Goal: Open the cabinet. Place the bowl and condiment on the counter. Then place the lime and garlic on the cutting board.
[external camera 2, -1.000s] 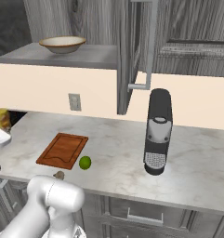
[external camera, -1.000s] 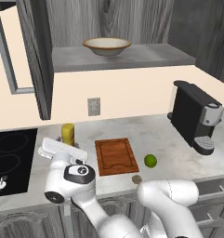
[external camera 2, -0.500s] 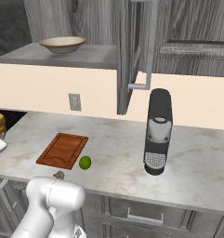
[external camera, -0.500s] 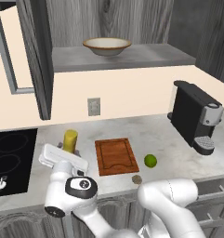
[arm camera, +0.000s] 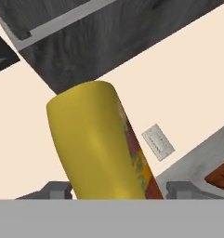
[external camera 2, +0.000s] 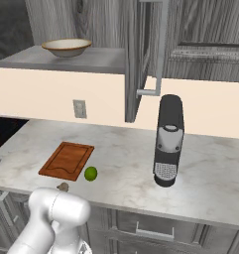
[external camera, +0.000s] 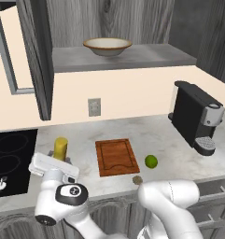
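Observation:
The cabinet's door (external camera: 37, 56) stands open, and the cream bowl (external camera: 107, 45) (external camera 2: 66, 46) sits on its shelf. My gripper (external camera: 58, 161) (arm camera: 120, 190) is shut on the yellow condiment bottle (external camera: 60, 148) (arm camera: 97, 144), held upright low over the counter (external camera: 170, 154), left of the cutting board (external camera: 116, 155) (external camera 2: 67, 159). My hand hides the bottle's base, so I cannot tell whether it touches the counter. The lime (external camera: 151, 161) (external camera 2: 90, 173) lies on the counter right of the board. The garlic (external camera: 137, 179) (external camera 2: 63, 186) lies near the front edge.
A black coffee machine (external camera: 196, 120) (external camera 2: 168, 141) stands at the right of the counter. The black cooktop (external camera: 11, 158) lies just left of my hand. A wall outlet (external camera: 94, 107) is above the board.
My hand has come down toward the counter with the yellow bottle in its grip. Bowl, lime, garlic and board have not moved.

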Tool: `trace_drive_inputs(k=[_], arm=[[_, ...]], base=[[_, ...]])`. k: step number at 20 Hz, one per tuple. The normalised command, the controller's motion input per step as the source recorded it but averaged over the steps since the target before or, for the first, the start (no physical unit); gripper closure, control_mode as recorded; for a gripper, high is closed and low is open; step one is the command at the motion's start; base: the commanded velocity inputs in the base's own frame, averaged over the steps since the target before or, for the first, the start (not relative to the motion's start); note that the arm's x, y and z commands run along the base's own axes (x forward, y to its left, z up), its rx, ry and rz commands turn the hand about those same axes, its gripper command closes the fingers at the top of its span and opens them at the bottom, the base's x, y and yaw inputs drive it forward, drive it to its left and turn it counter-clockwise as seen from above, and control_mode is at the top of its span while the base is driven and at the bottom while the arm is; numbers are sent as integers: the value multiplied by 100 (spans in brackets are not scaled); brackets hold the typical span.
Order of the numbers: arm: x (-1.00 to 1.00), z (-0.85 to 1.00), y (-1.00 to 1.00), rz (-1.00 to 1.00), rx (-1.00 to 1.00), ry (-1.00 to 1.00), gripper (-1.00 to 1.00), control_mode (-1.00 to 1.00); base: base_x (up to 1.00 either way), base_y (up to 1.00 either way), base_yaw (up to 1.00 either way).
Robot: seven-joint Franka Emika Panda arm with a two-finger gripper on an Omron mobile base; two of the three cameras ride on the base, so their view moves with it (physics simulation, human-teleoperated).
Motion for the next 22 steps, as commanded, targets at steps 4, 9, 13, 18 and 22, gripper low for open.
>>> trace_drive_inputs(k=[4,9,13,18,22], arm=[[0,-33,54,0,0,0,100,-100],[-4,-20,36,0,2,0,100,-100],[-13,-30,21,0,2,0,100,-100],[-26,-29,1,0,1,0,100,-100],[-4,-8,0,0,2,0,100,-100]], base=[[0,0,0],[0,0,0],[0,0,0],[0,0,0],[0,0,0]])
